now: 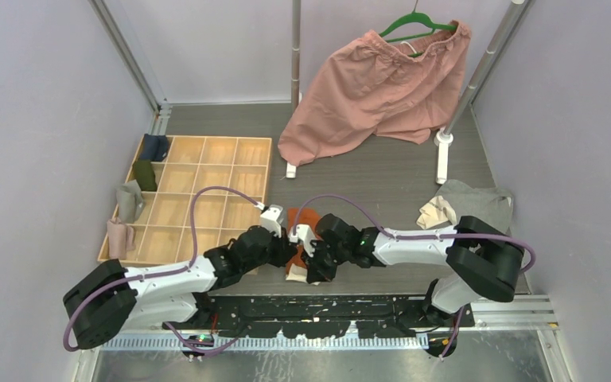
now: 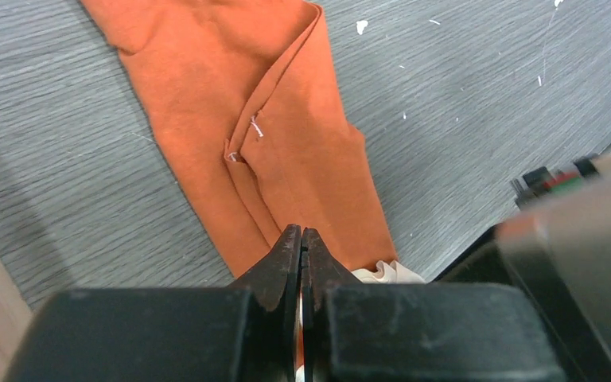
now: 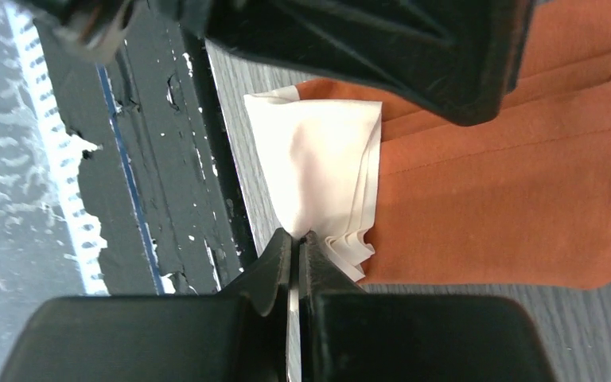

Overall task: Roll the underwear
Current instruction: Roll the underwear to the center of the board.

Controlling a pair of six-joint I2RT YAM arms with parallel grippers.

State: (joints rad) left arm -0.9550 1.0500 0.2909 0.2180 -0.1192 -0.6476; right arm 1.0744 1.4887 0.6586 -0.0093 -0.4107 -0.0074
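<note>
The rust-orange underwear (image 1: 308, 220) lies flat on the grey table between my two grippers, its cream-white trim (image 1: 293, 272) at the near end. In the left wrist view the orange cloth (image 2: 286, 119) is folded lengthwise, and my left gripper (image 2: 301, 232) is shut with its tips on the cloth just above the trim (image 2: 386, 273); no cloth shows between them. My right gripper (image 3: 294, 235) is shut on a corner of the white trim (image 3: 318, 159), with the orange cloth (image 3: 509, 183) beyond. From above, the left gripper (image 1: 289, 248) and right gripper (image 1: 309, 266) almost touch. The grey underwear (image 1: 477, 205) lies at the right.
A wooden compartment tray (image 1: 207, 140) at the left holds several rolled garments along its left column. Big pink shorts (image 1: 374, 87) hang from a green hanger on a rack whose poles (image 1: 295, 79) stand at the back. The black base rail (image 1: 326, 306) runs just in front of the trim.
</note>
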